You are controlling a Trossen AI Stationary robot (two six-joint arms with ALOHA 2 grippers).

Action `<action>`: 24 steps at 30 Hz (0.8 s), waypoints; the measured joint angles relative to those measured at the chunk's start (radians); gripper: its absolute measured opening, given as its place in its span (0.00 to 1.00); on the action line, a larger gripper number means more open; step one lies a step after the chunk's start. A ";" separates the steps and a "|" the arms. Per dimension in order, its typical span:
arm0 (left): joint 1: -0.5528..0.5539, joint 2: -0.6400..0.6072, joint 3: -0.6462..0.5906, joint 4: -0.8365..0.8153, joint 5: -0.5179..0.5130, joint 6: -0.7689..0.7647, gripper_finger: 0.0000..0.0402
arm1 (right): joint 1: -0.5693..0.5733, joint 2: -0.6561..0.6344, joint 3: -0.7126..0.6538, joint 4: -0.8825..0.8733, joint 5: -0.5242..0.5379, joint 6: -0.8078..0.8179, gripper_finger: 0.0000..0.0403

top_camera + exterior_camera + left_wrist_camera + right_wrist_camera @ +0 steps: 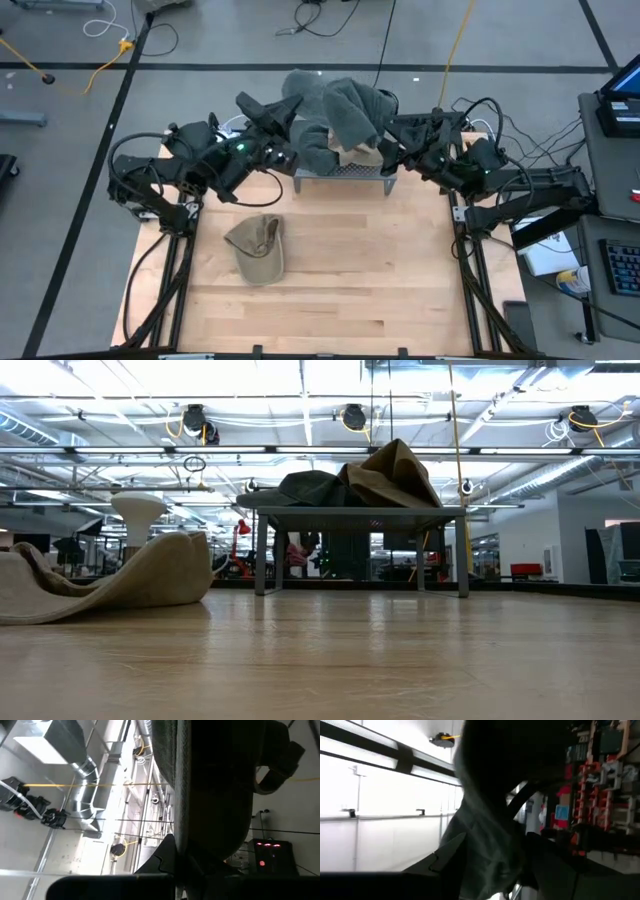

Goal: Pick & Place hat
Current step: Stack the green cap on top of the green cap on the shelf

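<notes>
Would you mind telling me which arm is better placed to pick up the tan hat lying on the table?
Probably the left. The tan hat lies on the table's left half, nearer the left end effector; the right end effector would have to reach across.

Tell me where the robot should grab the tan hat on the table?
Probably by the raised crown of the tan hat, coming straight down from above. The hat lies flat and alone on the wooden table, with its soft crown humped up, so there's fabric to pinch; the brim hugs the wood.
</notes>
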 joint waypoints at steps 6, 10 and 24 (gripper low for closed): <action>0.000 0.000 0.000 -0.109 0.004 -0.063 0.02 | 0.007 0.025 0.000 0.010 -0.003 0.042 0.44; 0.000 0.001 0.000 -0.153 -0.001 -0.098 0.02 | 0.007 0.027 0.000 0.009 -0.004 0.022 0.26; -0.063 0.000 0.000 -0.223 -0.053 -0.662 0.10 | -0.083 -0.078 0.000 -0.002 -0.167 -0.080 0.01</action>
